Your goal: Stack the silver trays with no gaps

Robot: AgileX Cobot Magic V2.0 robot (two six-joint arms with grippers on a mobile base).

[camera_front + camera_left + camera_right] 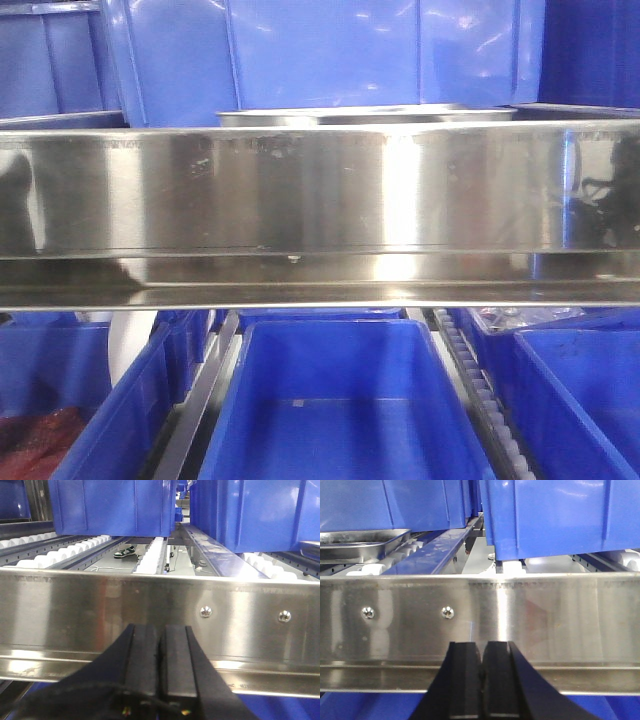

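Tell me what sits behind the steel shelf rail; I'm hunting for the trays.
Behind the shelf rail, a silver tray shows its rim, blue bins beyond it. The rail hides the tray's body, so any trays under it cannot be seen.

1. I see a silver tray (365,115) in shiny grey steel.
2. The shelf rail (320,190) is mirror-bright silver, streaked with white glare.
3. The bins (340,410) are plain solid blue.
4. The rollers (150,560) are white.
5. Both sets of jaws are black.
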